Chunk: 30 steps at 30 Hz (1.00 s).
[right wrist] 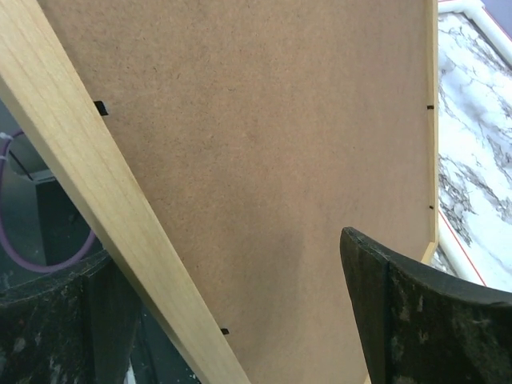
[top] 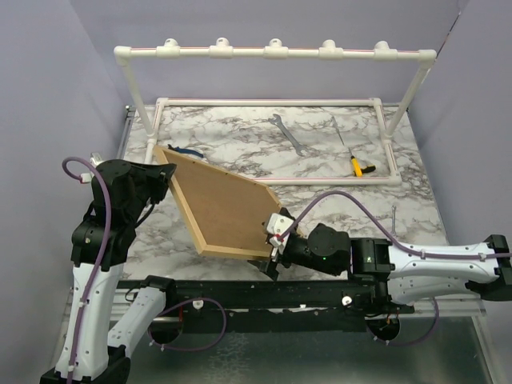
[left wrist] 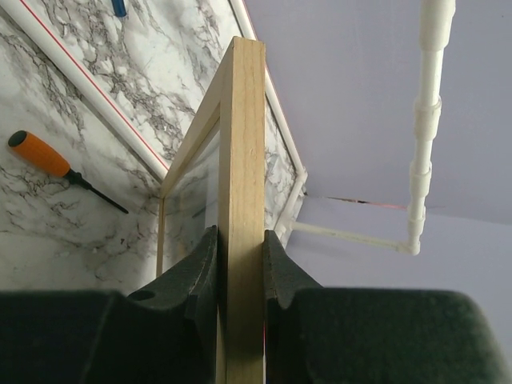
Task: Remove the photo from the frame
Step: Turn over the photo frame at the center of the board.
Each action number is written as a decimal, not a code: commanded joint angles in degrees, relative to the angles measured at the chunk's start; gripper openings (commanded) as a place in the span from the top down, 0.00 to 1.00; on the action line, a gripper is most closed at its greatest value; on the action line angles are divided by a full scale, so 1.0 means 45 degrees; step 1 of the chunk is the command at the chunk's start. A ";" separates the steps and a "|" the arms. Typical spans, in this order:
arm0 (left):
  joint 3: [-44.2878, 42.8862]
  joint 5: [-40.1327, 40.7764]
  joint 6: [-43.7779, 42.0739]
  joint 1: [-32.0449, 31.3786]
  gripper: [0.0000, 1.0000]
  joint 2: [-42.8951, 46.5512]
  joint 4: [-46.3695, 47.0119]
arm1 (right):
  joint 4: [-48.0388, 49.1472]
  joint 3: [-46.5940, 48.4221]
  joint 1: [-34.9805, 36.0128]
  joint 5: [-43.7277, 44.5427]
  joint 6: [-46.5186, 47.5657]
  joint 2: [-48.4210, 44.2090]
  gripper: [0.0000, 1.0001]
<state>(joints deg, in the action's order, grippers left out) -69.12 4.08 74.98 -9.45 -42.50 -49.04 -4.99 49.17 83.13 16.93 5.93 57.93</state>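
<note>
Plain lavender walls [top: 264, 24] are closing in the scene at 9, 12 and 3 o'clock. A white-and-grey marble table [top: 232, 132] is filling the middle. A white PVC pipe rack [top: 272, 52] is standing on it toward 12 o'clock. A black rail [top: 264, 294] is running along the 6 o'clock edge. Light is falling soft and even.

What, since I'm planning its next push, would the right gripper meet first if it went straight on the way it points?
Most likely the brown fibreboard back of the frame: it fills the wrist view straight ahead of the open right gripper. How near it is, the pictures leave unclear.
</note>
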 commanded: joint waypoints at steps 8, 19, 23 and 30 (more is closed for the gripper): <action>-0.0243 -0.0076 0.2049 -0.0009 0.88 0.0026 0.2679 | 0.0540 -0.0159 -0.0027 0.2671 0.0042 -0.0728 0.57; -0.0434 -0.0837 0.1402 -0.0018 0.03 -0.1053 0.3553 | 0.0435 -0.0291 -0.0407 0.4756 -0.0408 -0.1305 0.92; -0.1018 -0.0679 0.0256 -0.0009 0.01 -0.1553 0.3636 | 0.0183 -0.0173 -0.1072 0.4754 -0.0795 -0.1679 0.95; 0.1274 -0.3133 -0.3471 -0.0009 0.01 -0.2728 0.6658 | -0.0445 -0.0533 -0.1769 0.4879 -0.1251 -0.2424 0.99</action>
<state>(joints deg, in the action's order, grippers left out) -71.16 -1.34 72.49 -9.50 -52.40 -29.67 -1.02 49.12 76.44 35.86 6.02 48.12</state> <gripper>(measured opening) 0.987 0.232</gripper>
